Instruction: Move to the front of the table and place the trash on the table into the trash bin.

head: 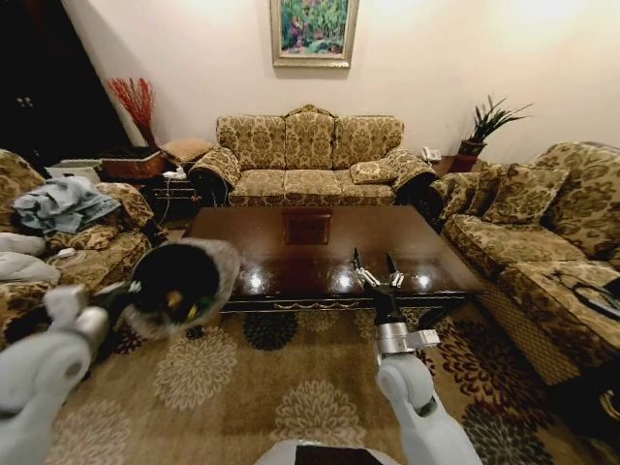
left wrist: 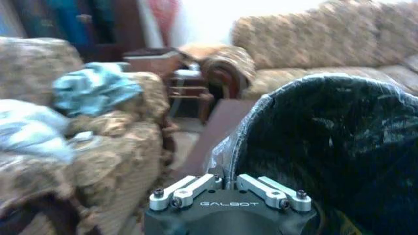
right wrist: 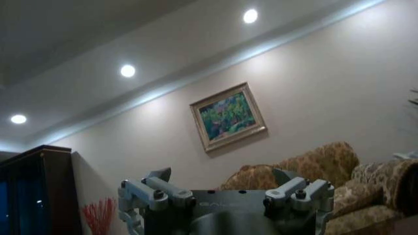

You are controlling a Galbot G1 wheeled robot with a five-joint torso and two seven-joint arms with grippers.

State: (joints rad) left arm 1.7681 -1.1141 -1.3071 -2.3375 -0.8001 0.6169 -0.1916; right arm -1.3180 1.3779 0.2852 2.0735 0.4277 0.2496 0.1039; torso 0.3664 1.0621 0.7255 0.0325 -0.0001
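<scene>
Two grippers up, both at the near edge of the counter (head: 310,254). Counter: big dark glossy wood, square centre inlay, lies just ahead of both grippers, top looks bare apart from reflections. Three patterned sofas around it: far sofa (head: 308,155) well beyond the grippers, right sofa (head: 542,228) off to the right gripper's outer side, left sofa (head: 68,232) on the left gripper's outer side with a blue-grey cloth (head: 60,203) heaped on it. Floral rug (head: 252,387) is under both arms. Framed painting (head: 313,29) on the wall, high and far ahead of the right gripper; also seen in the right wrist view with ceiling spotlights above.

Trash bin (head: 179,283): round, black, clear crinkly liner folded over the rim, tipped so the mouth faces the camera, lifted off the rug beside the counter's near-left corner. Left gripper (left wrist: 228,188) is clamped on the bin's rim, fingers (left wrist: 183,188) narrow with the liner edge pinched between them; bin wall sits right against the gripper in the left wrist view. Inside the bin, small bits of trash (head: 184,305) show at the bottom, a green and an orange-brown piece; rest too dark to tell.

Right gripper (head: 376,266): pointing up, hovers over the counter's near edge, well apart from the bin, jaws spread wide, nothing between them. Right wrist view shows its fingers (right wrist: 156,188) set wide apart too.
</scene>
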